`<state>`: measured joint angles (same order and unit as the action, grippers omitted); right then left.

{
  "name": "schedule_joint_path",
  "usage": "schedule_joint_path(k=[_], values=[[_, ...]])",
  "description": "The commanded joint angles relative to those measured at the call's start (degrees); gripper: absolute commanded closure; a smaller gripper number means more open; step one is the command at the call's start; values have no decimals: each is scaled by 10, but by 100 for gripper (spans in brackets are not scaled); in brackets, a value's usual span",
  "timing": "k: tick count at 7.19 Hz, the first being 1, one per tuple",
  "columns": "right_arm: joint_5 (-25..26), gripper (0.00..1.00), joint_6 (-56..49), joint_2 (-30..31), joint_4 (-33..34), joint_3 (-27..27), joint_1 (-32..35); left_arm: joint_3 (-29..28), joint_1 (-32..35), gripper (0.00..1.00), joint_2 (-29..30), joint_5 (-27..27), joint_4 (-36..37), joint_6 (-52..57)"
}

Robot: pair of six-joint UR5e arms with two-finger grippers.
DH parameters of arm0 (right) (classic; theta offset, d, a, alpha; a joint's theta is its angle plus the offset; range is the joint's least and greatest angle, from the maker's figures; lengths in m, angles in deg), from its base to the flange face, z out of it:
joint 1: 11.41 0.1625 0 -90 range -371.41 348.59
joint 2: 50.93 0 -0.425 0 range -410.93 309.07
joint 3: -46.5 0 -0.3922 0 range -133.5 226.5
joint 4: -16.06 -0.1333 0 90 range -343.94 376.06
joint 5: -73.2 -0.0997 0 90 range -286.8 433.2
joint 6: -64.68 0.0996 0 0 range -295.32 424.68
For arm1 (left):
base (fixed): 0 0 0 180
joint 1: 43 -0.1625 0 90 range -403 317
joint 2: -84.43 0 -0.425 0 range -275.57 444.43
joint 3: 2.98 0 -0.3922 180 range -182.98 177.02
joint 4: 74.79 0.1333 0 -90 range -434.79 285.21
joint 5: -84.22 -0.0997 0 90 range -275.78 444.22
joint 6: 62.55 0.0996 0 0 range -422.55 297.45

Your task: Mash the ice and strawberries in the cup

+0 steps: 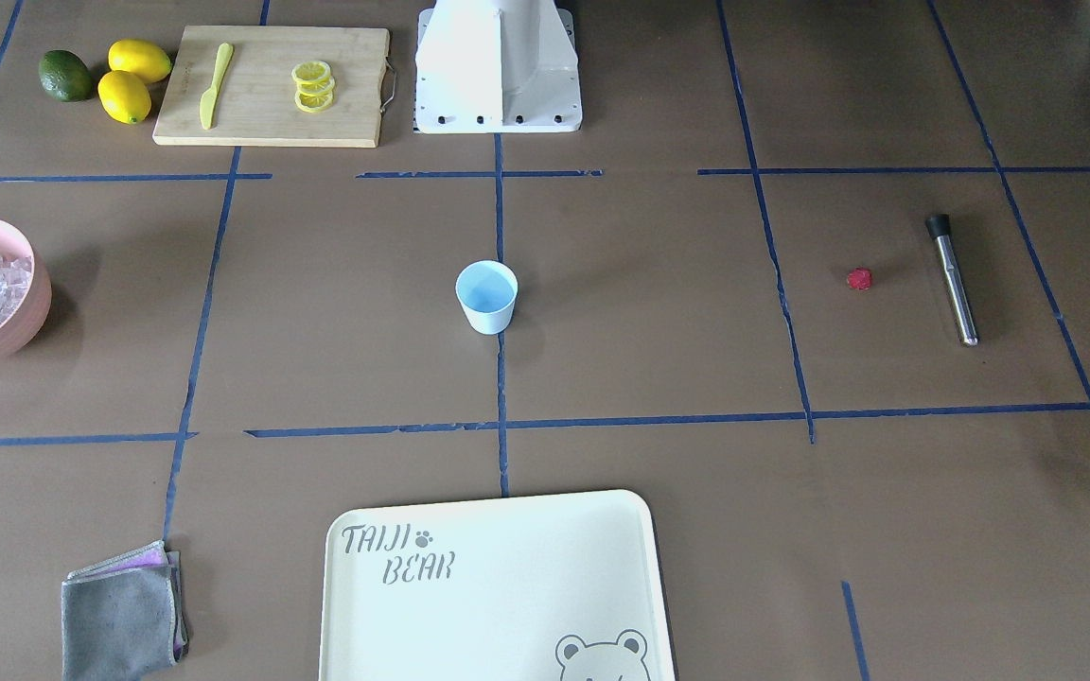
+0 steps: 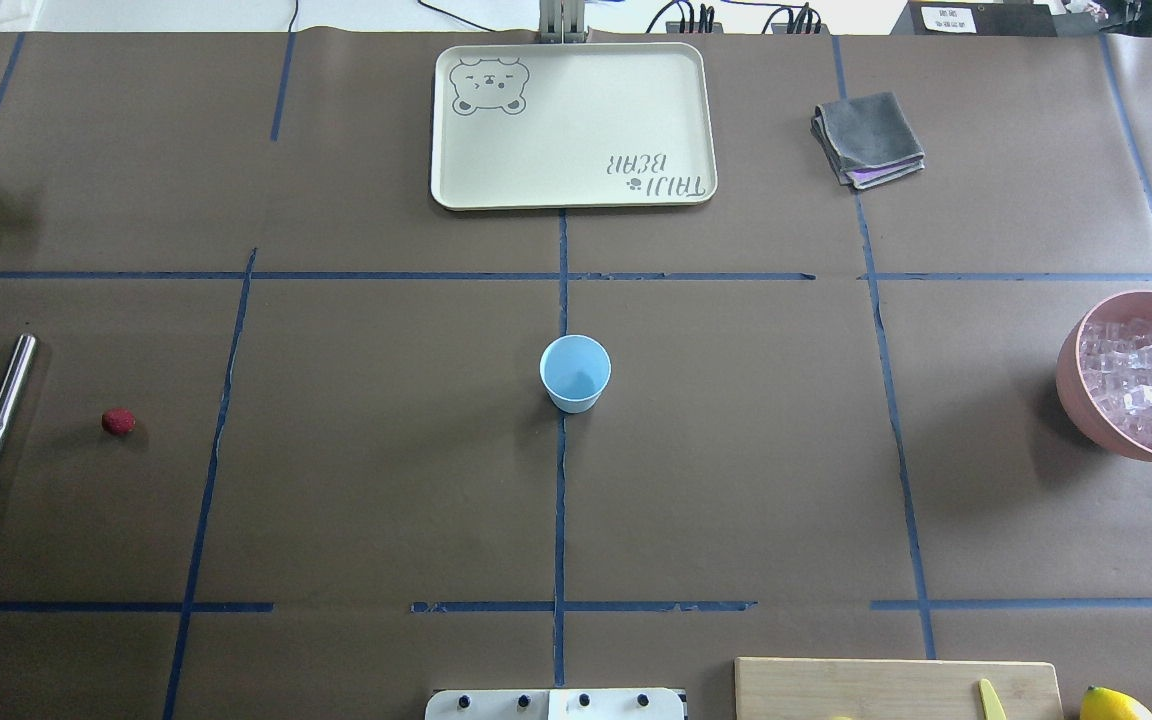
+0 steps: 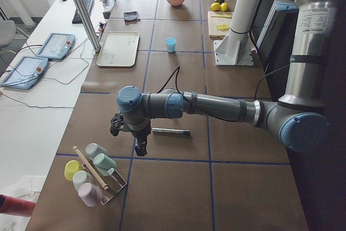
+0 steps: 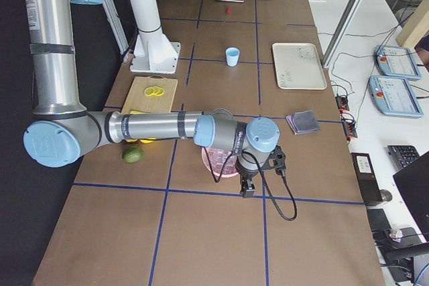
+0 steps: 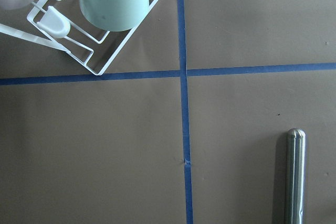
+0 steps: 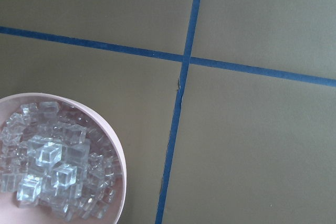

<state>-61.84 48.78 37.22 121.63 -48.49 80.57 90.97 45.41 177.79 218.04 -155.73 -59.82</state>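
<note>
Robotics laboratory, bench station. Grounds:
- Two industrial arms, the left arm and the right arm, by a white pedestal.
- Table papered brown and gridded in blue tape.
- Two teach pendants, cabled, on a white side desk, well apart from the right gripper.
- Aluminium frame post.
- Wire cup rack just beside the left gripper.

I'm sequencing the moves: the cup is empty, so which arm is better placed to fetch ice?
Right, probably: the right gripper hangs by the pink bowl of ice; the left gripper is far off, near the muddler.
</note>
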Motion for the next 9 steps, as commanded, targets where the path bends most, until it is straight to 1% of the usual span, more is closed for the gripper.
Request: schedule_joint_path(k=[1, 4, 6, 7, 8, 9], values=[[2, 0, 10, 18, 27, -19, -1, 0, -1, 0, 0, 17, 0, -1], [-1, 0, 11, 27, 16, -21, -3, -2, -4, 0, -6, 18, -5, -1], [-1, 0, 13, 53, -64, -17, -10, -10, -6, 0, -7, 18, -9, 2], [-3, 0, 36, 58, -74, -19, -15, -13, -18, 0, -7, 17, -10, 2], [-22, 2, 152, 58, -88, -29, -39, -12, -19, 0, -7, 18, -10, 1], [-23, 5, 302, 60, -131, -53, -77, -12, -19, 0, -7, 18, -9, 1]])
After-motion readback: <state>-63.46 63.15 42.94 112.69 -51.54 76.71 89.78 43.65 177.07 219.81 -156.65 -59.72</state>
